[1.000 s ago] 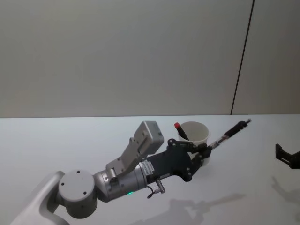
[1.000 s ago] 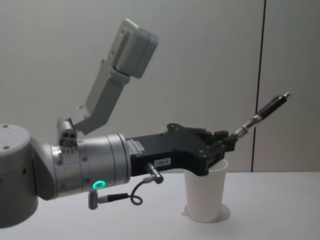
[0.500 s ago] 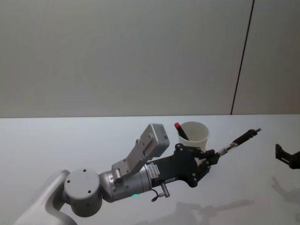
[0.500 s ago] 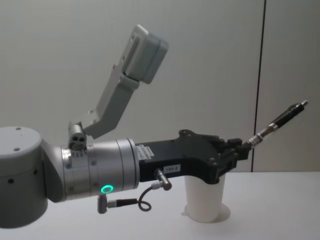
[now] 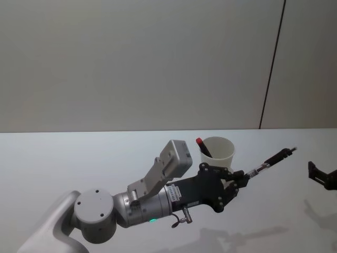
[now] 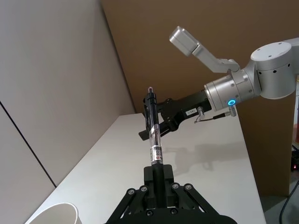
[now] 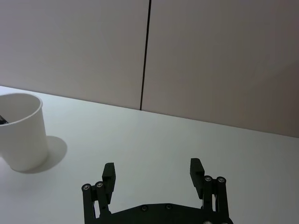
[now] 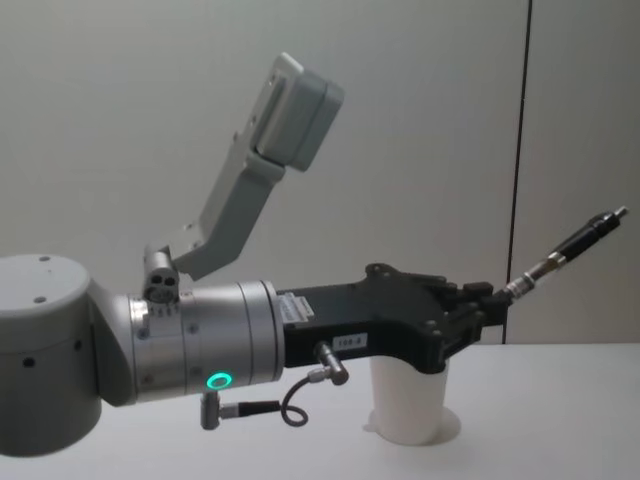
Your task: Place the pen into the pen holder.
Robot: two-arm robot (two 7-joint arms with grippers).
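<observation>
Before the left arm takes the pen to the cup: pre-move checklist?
1. Grip: left gripper shut on one end of the black pen: ok.
2. White paper cup upright: ok.
3. Room in the cup: red-capped pen leans at one side, the rest is open: ok.
4. Pen aimed into the cup: not ok, it slants up and away to the right.
5. Right gripper open, off to the right: ok.

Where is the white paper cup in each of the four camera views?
Head view: the pen holder stands right of centre, just beyond the left gripper.
Chest view: low centre, top covered by that gripper.
Left wrist view: a rim arc beside the gripper's body.
Right wrist view: on the table, aside from the right gripper.
Shared landmark: the dark wall seam.
</observation>
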